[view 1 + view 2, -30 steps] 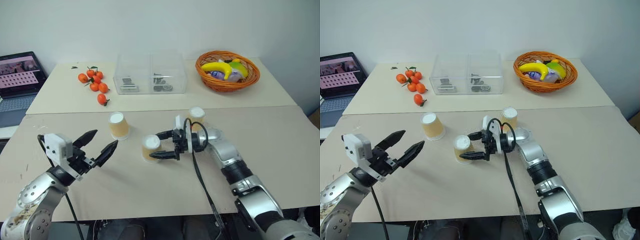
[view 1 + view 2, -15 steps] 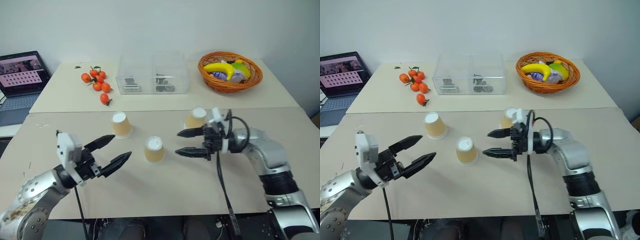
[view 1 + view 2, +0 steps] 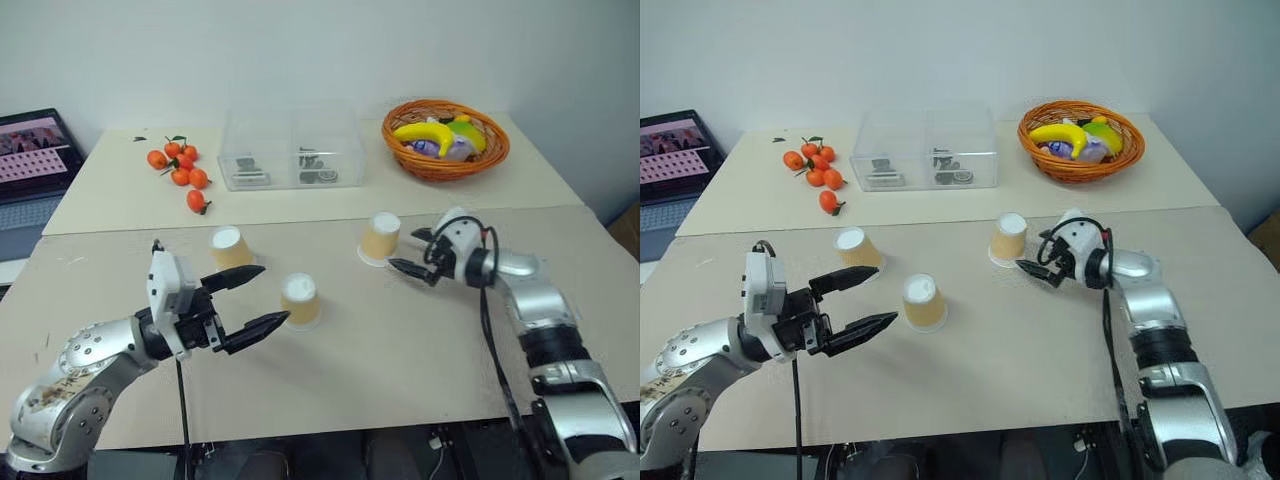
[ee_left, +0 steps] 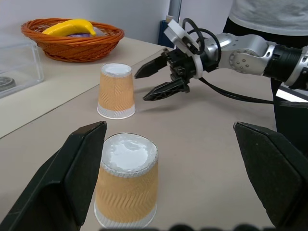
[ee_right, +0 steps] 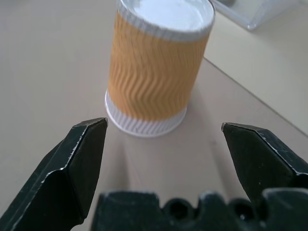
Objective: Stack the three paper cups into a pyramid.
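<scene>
- Three small tapered tan-orange paper cups upside down, white bases up, well apart on the beige table (image 3: 400,340): left cup (image 3: 229,248), middle cup (image 3: 300,300), right cup (image 3: 380,238); none stacked, no pyramid.
- Contents of the clear plastic box (image 3: 292,148) at the back hard to make out; possibly small dark metal parts.
- Purple item in the woven orange basket (image 3: 446,140) mostly hidden under a yellow banana (image 3: 428,132).
- Dark laptop (image 3: 35,170) cut off at the left edge; cluster of small orange tangerines (image 3: 178,172) beside the box.
- Left gripper (image 3: 248,298) level, pointing right toward the middle cup, black fingers spread wide, holding nothing; one fingertip just beside that cup.
- Right gripper (image 3: 410,252) angled left and slightly down, just beside the right cup, fingers spread, holding nothing; cup ahead of the tips in the right wrist view, not between them.
- Part of a person's torso (image 4: 269,14) behind the right arm in the left wrist view.
</scene>
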`<state>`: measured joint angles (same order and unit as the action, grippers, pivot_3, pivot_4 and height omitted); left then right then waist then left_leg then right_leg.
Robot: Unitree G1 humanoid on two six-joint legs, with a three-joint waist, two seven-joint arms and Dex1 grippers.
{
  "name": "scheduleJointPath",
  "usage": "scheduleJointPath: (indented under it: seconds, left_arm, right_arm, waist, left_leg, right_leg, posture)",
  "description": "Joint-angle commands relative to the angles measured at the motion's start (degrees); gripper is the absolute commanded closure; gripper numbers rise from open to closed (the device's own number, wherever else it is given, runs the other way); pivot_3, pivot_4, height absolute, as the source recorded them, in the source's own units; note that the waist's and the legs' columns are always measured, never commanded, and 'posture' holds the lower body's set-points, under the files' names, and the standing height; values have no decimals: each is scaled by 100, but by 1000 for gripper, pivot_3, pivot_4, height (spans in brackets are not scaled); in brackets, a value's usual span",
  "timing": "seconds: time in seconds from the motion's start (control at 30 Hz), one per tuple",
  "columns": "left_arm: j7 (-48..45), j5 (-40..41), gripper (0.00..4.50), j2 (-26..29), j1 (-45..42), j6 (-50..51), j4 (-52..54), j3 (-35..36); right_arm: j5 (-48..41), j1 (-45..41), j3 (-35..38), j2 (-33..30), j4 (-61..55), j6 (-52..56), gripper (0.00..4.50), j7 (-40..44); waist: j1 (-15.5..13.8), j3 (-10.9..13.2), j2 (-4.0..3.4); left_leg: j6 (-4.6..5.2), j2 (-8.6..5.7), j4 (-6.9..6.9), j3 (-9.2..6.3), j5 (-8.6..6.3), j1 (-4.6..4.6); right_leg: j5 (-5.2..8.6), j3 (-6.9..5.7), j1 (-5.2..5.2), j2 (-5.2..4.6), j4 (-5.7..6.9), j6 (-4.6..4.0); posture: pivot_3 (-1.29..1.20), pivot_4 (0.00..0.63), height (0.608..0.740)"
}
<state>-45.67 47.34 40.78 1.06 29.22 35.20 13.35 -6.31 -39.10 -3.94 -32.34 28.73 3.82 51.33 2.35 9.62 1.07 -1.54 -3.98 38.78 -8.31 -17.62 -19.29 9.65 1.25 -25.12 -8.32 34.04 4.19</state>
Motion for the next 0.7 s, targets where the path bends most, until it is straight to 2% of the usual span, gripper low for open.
scheduleJointPath:
  seconds: [0.03, 0.7]
  left_arm:
    - [52, 76, 0, 34, 1, 33, 106, 115]
    - [579, 57, 0, -260, 500, 26, 280, 265]
  right_arm:
    - [68, -467, 60, 86, 472, -386, 44, 26]
    - [-25, -1524, 173, 673, 1659, -703, 44, 300]
  waist:
    - [1, 0, 0]
    - [22, 0, -2]
  left_leg:
    - [0, -1, 0, 0, 0, -1]
    - [-8, 0, -1, 2, 4, 0]
  right_leg:
    - [0, 1, 0, 0, -1, 0]
    - [-1, 10, -4, 3, -1, 1]
  posture:
    - [0, 150, 738]
    - [0, 150, 738]
